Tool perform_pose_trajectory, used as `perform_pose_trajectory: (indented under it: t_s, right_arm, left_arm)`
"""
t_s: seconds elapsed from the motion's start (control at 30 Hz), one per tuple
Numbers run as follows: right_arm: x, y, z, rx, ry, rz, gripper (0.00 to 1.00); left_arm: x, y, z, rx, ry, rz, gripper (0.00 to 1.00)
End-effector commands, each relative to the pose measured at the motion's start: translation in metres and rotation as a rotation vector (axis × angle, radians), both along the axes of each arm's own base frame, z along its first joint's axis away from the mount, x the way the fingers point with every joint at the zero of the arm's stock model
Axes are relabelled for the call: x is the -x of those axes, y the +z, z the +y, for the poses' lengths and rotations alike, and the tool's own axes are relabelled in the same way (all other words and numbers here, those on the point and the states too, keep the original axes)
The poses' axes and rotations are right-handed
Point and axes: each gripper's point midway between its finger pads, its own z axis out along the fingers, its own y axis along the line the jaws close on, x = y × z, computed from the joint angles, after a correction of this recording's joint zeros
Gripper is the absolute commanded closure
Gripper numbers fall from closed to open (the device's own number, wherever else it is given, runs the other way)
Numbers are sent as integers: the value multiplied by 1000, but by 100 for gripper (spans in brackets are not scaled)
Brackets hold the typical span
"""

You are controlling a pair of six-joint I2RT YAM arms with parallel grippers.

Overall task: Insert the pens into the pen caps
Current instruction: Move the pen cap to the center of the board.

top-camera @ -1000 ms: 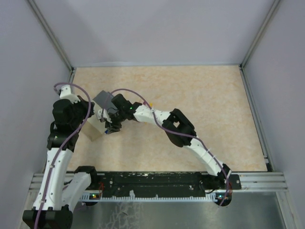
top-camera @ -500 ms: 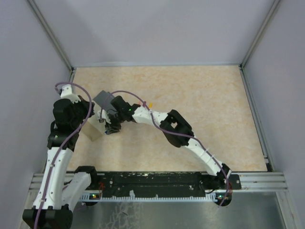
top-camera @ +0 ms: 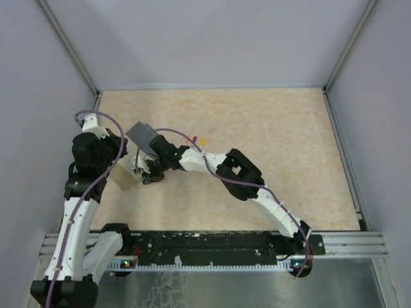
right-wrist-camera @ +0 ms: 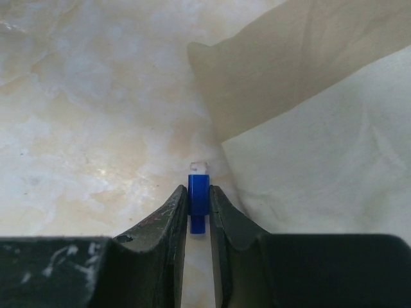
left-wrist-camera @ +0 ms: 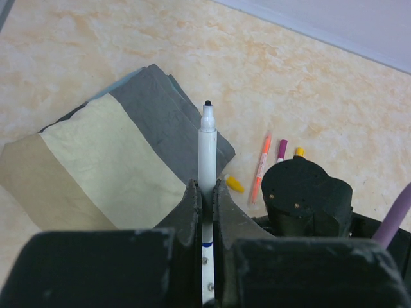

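My left gripper [left-wrist-camera: 205, 187] is shut on a white pen [left-wrist-camera: 207, 144], whose dark tip points away from the wrist over the pouch. My right gripper [right-wrist-camera: 198, 190] is shut on a small blue pen cap [right-wrist-camera: 198, 200], held just above the table beside the pouch edge. In the top view the left gripper [top-camera: 123, 140] and the right gripper [top-camera: 151, 176] are close together at the table's left. A yellow cap [left-wrist-camera: 234, 185], an orange pen [left-wrist-camera: 260, 168], a magenta piece [left-wrist-camera: 281, 150] and a yellow piece [left-wrist-camera: 299, 152] lie on the table beyond.
A beige pouch with a grey flap [left-wrist-camera: 109, 154] lies under my left gripper; its grey flap also shows in the top view [top-camera: 142, 135] and its beige cloth in the right wrist view [right-wrist-camera: 321, 128]. The left wall [top-camera: 38, 128] is close by.
My right arm has drawn back slightly toward the near side, uncovering the magenta and yellow pieces behind it. The left arm has barely moved. The left grip is unchanged; the right gripper has closed on the blue cap.
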Motion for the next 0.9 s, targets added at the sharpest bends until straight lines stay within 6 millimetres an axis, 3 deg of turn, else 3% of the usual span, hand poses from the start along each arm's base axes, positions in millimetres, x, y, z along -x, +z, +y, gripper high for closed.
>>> perform_pose_trajectory:
  t_s: [0.0, 0.17, 0.27, 0.4, 0.53, 0.7, 0.87]
  right_arm:
    - [12, 19, -5, -8, -8, -64, 82]
    - [14, 34, -13, -30, -87, -56, 88]
    - [11, 53, -21, -56, -184, -34, 91]
    - [15, 72, -54, -74, -379, 38, 95]
    - [11, 93, -105, -91, -669, 112, 100]
    - [14, 77, -189, 48, -1082, 227, 100]
    - [39, 53, -266, 160, -1367, 333, 100]
  left_arm:
    - [-1, -1, 0, -11, -13, -6, 100]
    - [-2, -2, -2, -6, -18, -1, 100]
    - [-3, -5, -4, 2, -28, 7, 100]
    - [-4, -14, -10, 14, -58, 27, 100]
    - [-7, -17, -24, 12, -150, 18, 100]
    - [-10, -36, -50, 97, -268, 84, 100]
    - [-14, -59, -82, 126, -340, 150, 100]
